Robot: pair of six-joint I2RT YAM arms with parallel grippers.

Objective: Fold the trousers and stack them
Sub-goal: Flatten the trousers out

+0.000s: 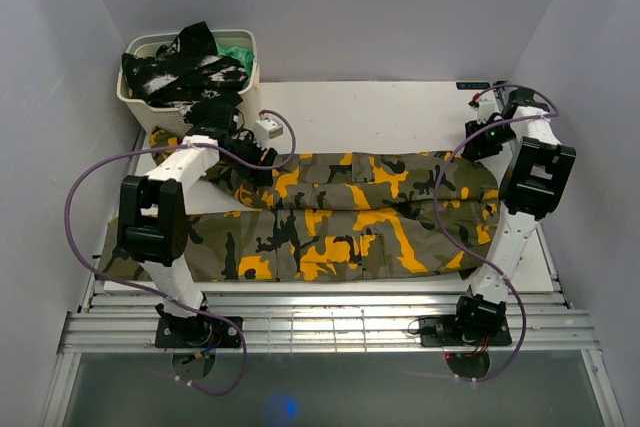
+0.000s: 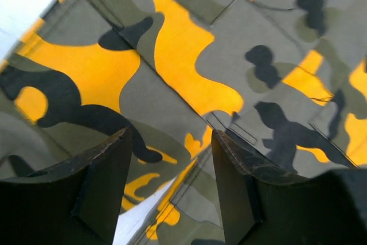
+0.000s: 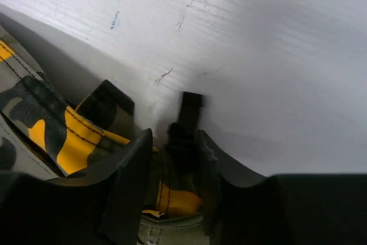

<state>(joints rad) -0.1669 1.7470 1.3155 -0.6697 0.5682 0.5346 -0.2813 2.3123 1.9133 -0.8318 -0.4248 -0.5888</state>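
My left arm [image 1: 172,282] and right arm [image 1: 503,239] were built alike: smooth white link shells set between boxy black joint housings. Each stood on a black base, the left base [image 1: 195,333] at seven o'clock in the overhead view and the right base [image 1: 470,325] at five. A thin purple cable [image 1: 72,209] swung in a wide loop off my left arm toward nine o'clock. A second purple cable [image 1: 440,202] trailed along my right arm. My left gripper [image 2: 169,136] had two black wedge-shaped fingers [image 2: 97,193] with scuffed, pale edges. My right gripper [image 3: 174,135] had the same dark fingers [image 3: 123,193], worn along the rims.
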